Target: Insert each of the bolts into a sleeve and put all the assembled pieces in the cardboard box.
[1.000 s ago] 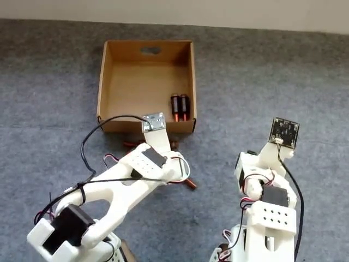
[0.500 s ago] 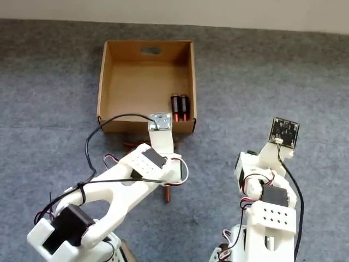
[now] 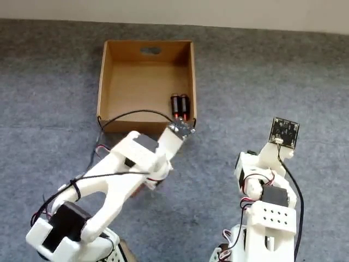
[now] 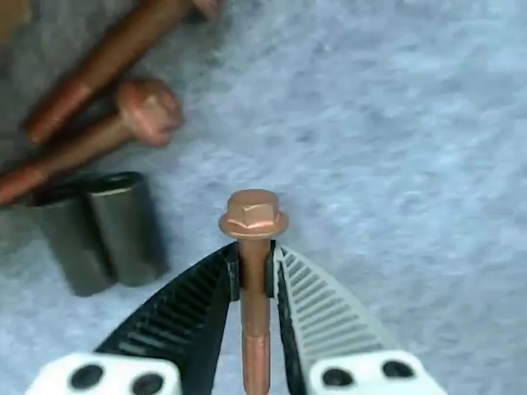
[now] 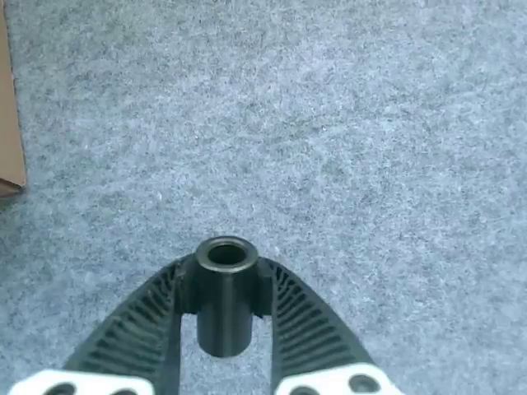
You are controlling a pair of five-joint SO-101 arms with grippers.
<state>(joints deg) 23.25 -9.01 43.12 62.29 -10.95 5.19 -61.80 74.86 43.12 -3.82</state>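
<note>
My left gripper point(image 4: 254, 253) is shut on the shank of a copper bolt point(image 4: 253, 216), whose hex head sticks out past the fingertips above the grey carpet. Two more bolts point(image 4: 99, 62) lie roughly parallel on the carpet beyond it, beside two dark sleeves point(image 4: 103, 230) that rest side by side. A black sleeve point(image 5: 224, 290) is held in my shut right gripper point(image 5: 224, 276), open end facing out. In the high view the cardboard box point(image 3: 109, 87) stands at the back and holds two assembled pieces point(image 3: 180, 106) by its front right wall. The left arm point(image 3: 136, 158) reaches just in front of the box.
The right arm point(image 3: 267, 185) stands at the front right, away from the box. A corner of the box point(image 5: 6, 107) shows at the edge of the right wrist view. Grey carpet point(image 3: 262, 71) covers the whole table.
The left arm has turned its wrist in front of the box. The bolt, seen beside the arm earlier, is now held in its gripper. The right arm has not moved.
</note>
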